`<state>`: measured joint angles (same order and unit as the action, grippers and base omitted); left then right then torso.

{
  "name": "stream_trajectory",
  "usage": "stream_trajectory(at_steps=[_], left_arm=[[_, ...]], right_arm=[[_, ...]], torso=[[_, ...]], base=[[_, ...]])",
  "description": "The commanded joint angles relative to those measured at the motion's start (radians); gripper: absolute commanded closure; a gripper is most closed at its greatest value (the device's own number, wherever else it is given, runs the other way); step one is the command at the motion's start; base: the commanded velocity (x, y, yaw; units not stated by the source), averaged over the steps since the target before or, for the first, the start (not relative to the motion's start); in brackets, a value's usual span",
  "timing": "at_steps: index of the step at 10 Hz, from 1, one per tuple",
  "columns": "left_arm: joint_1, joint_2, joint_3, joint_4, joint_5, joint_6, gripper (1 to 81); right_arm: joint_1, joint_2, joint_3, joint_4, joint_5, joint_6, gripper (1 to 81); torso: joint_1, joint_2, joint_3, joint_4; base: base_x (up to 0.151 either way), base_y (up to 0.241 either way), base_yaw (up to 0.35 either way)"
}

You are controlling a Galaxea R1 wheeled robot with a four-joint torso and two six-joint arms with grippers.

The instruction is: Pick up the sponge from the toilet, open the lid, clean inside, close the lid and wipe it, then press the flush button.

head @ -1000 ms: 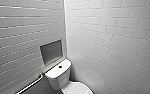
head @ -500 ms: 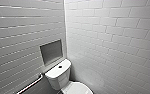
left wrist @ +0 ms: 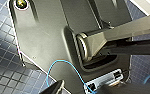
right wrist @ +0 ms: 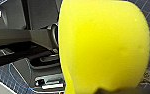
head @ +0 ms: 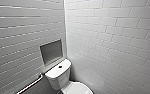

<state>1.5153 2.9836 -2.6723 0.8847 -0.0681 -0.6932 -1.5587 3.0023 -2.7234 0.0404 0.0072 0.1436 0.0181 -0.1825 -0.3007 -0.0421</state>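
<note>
Where the bottom edge cuts the head view, things show only in part: bar (head: pixel 31 83) far left, end lost; niche (head: pixel 51 52) whole in the wall; toilet (head: pixel 57 77) below it, tank whole, button (head: pixel 60 66) dark on top, lid (head: pixel 77 88) down, its front cut off. Bowl hidden.

Left arm's grip: open, empty. The wrist view looks on the robot's own body, above blue tiled floor (left wrist: pixel 3 50).

Right gripper (right wrist: pixel 104 75): fingers clamped on sponge (right wrist: pixel 103 42), held over the floor. The sponge hides the fingers almost wholly.
</note>
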Motion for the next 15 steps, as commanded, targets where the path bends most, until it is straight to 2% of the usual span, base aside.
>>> stream_trajectory(at_steps=[1,9,11,15], left_arm=[[-0.03,-0.003,0.002,-0.006,0.042,0.0,1.0],[-0.028,0.0,0.002,-0.006,0.042,-0.002,1.0],[-0.028,0.0,0.002,-0.006,0.042,-0.002,1.0],[-0.03,0.002,0.002,-0.006,0.042,-0.002,1.0]], right_arm=[[0.039,-0.001,-0.004,0.064,-0.059,-0.041,81.1],[0.041,0.023,-0.018,0.058,-0.056,-0.039,81.1],[0.042,0.023,-0.018,0.053,-0.059,-0.059,81.1],[0.041,0.029,-0.018,0.056,-0.053,-0.062,81.1]], torso=[[0.0,0.0,0.0,0.0],[0.0,0.0,0.0,0.0],[0.0,0.0,0.0,0.0],[-0.002,0.0,0.0,0.0]], base=[[0.0,0.0,0.0],[0.0,0.0,0.0],[0.0,0.0,0.0],[0.075,0.0,0.0]])
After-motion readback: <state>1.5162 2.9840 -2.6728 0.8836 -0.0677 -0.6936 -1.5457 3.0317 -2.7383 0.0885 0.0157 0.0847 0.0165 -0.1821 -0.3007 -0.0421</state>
